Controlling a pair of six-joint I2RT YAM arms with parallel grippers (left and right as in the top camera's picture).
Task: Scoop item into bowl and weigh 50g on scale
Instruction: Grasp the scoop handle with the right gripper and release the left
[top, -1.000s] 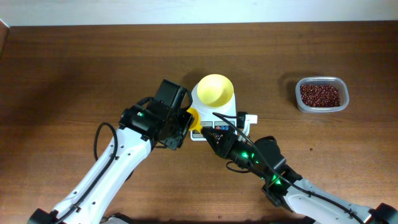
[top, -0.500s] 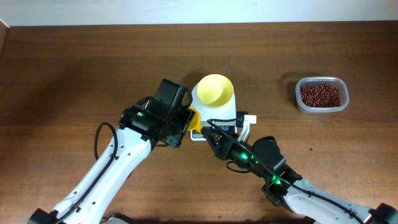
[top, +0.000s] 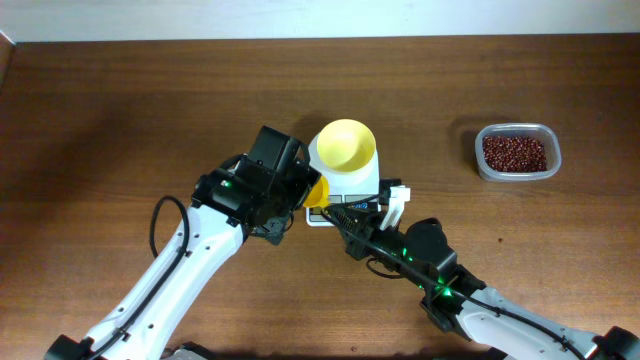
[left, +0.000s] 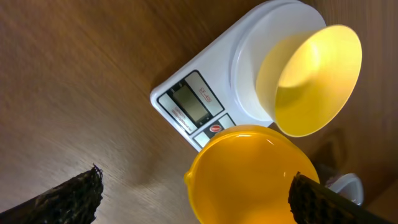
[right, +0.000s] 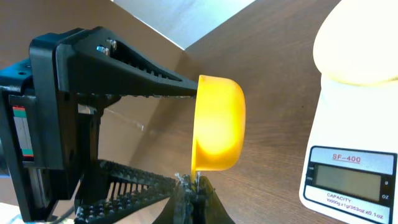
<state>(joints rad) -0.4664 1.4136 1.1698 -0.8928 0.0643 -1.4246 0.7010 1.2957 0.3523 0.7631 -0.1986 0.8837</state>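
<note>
The yellow bowl (top: 346, 146) stands empty on the white scale (top: 350, 184) mid-table; both also show in the left wrist view, bowl (left: 311, 74) on scale (left: 205, 93). A small yellow scoop (top: 314, 190) hangs empty just left of the scale's display. My right gripper (right: 196, 185) is shut on the scoop's (right: 217, 124) handle from below. My left gripper (left: 193, 196) stands wide open around the scoop (left: 249, 177), its fingers (left: 62, 196) apart from it. The beans (top: 516, 152) lie in a clear tub at the right.
The clear tub (top: 483, 165) stands well to the right of the scale. Both arms cross in front of the scale, the left gripper's black body (right: 74, 93) close by the scoop. Bare wooden table (top: 120, 110) lies to the left and behind.
My left gripper's jaws have opened wide and let go of the scoop. The right gripper stays shut on its handle and has turned slightly.
</note>
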